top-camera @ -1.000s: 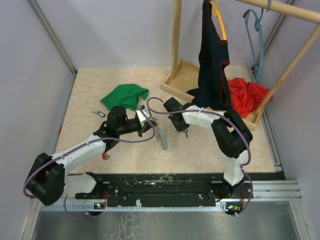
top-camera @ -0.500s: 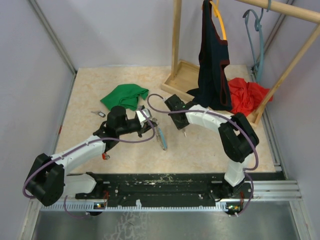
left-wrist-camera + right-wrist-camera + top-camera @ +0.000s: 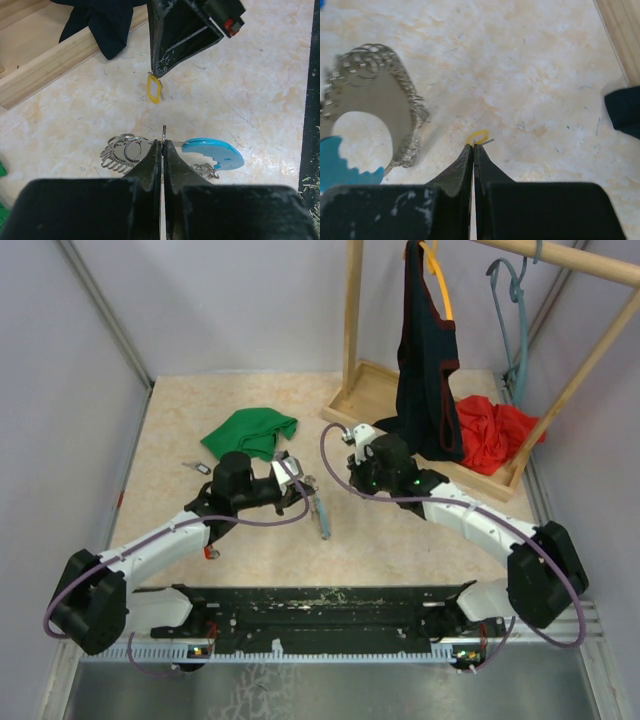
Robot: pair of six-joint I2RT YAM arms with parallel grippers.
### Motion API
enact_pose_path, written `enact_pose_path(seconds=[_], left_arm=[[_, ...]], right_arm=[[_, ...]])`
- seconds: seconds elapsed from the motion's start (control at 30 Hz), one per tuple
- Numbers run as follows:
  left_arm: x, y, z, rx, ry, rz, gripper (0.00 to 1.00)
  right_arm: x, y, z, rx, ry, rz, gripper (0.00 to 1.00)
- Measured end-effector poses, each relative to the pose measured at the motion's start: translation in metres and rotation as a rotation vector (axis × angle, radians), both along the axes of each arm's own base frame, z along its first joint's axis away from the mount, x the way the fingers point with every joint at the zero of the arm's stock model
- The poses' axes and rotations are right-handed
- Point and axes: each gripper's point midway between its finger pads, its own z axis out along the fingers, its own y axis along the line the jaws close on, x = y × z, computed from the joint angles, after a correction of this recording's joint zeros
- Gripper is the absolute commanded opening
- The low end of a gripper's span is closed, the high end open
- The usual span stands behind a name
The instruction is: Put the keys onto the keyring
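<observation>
Yellow plastic and thin metal make up the key (image 3: 479,136), a tiny, light, stiff thing. It would likely twist or slip out of a loose pinch. The metal blade is the best place to grip it, since that leaves its hole free for threading. The keyring (image 3: 125,149) is probably the opposite: slack, slithery chain and small rings that sag and swing. Only its stiff wire end gives a firm hold.

The right fingers (image 3: 465,161) are closed tight, and their tips pinch the key by one edge of its yellow head. The key hangs from them above the tabletop (image 3: 400,540), just beyond the keyring. The left fingers (image 3: 152,161) are also pressed together. A thin wire of the keyring stands up from between their tips, so they seem to have it by that end. The rings bunch to one side of them, and the blue band (image 3: 212,152) lies to the other. In the top view the keyring sits near the middle of the tabletop, between the two arms. The wrist views suggest that part of the loop is raised off the surface. How much of it is raised cannot be told.
</observation>
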Motion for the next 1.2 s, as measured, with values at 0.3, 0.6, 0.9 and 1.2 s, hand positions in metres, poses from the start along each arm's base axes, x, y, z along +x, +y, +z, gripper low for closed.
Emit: enact_pose_path(seconds=[0.3, 0.6, 0.9, 1.2], left_arm=[[-0.003, -0.004, 0.007, -0.004, 0.009, -0.031, 0.0], [-0.009, -0.009, 0.009, -0.001, 0.006, -0.093, 0.0], [-0.015, -0.014, 0.013, 0.023, -0.028, -0.178, 0.0], [-0.024, -0.016, 0.012, 0.05, -0.058, -0.269, 0.0]], right_arm=[[-0.009, 0.016, 0.049, 0.286, -0.164, 0.184, 0.0], [-0.034, 0.027, 0.086, 0.47, -0.312, 0.415, 0.0], [-0.061, 0.037, 0.092, 0.474, -0.379, 0.659, 0.0], [-0.076, 0.038, 0.082, 0.436, -0.404, 0.789, 0.0]])
